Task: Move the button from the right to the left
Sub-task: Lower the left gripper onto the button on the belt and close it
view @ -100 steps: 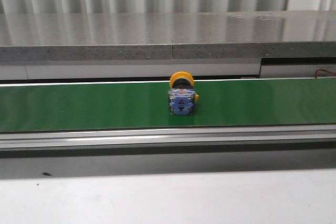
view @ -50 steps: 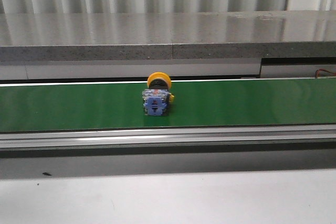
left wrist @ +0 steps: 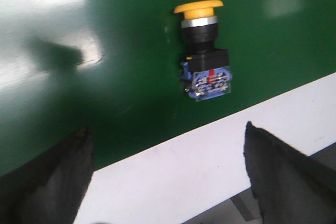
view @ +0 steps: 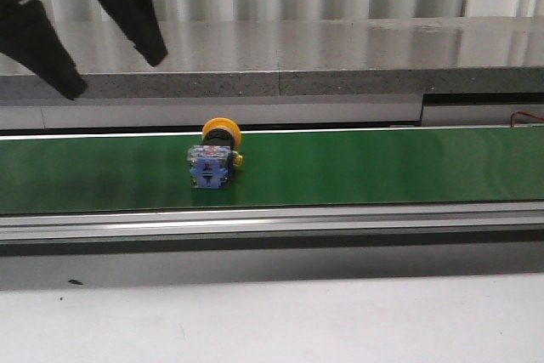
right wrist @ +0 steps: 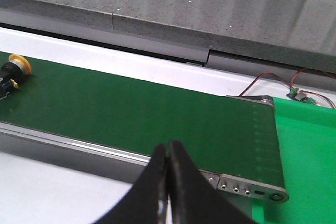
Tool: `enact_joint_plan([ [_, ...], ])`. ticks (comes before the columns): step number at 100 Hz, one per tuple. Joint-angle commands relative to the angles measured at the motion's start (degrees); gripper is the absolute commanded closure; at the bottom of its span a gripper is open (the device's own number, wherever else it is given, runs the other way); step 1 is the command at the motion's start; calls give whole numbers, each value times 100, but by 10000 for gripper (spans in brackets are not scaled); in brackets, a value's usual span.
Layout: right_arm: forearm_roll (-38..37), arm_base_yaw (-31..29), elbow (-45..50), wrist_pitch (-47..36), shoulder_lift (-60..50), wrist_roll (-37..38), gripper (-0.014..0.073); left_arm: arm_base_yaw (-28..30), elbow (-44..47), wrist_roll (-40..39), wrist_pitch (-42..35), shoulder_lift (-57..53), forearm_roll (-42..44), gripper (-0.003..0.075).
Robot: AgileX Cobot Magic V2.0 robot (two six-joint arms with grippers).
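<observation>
From the front, the button [view: 213,155] lay on the green belt [view: 382,167], below the left gripper [view: 85,36], whose jaws were spread. The left wrist view showed it beyond them, untouched. The right gripper [right wrist: 168,169] was pressed together, well apart from the button [right wrist: 10,72].

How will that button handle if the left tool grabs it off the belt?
The button looks rigid, so it shouldn't deform. It lies on its side with a round yellow head, so a nudge may pivot or roll it. The boxy block probably offers flatter faces for the open left tool.
</observation>
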Motion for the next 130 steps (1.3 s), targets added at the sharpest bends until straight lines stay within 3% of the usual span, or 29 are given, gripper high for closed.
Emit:
enact_joint_plan([
  [1,-34,2,-151,-417,52,-27,662,-214,-466,-199,7,94,-225,156],
  [45,-34,2,-151,-417,52,-27,662,-520,-894,-886,121,943,145,157],
  [69,-34,2,-151,-417,52,-27,662,-520,-894,-1527,132,1053,1057,156],
  [105,-34,2,-151,-417,52,-27,662,-520,-894,-1737,400,1319,1372,164],
  [112,-34,2,-151,-417,52,-27,662,-520,-894,-1865,453,1319,1576,235],
  [130,-34,2,-151,-417,52,-27,662,-520,-898,-1888,642,1319,1749,575],
])
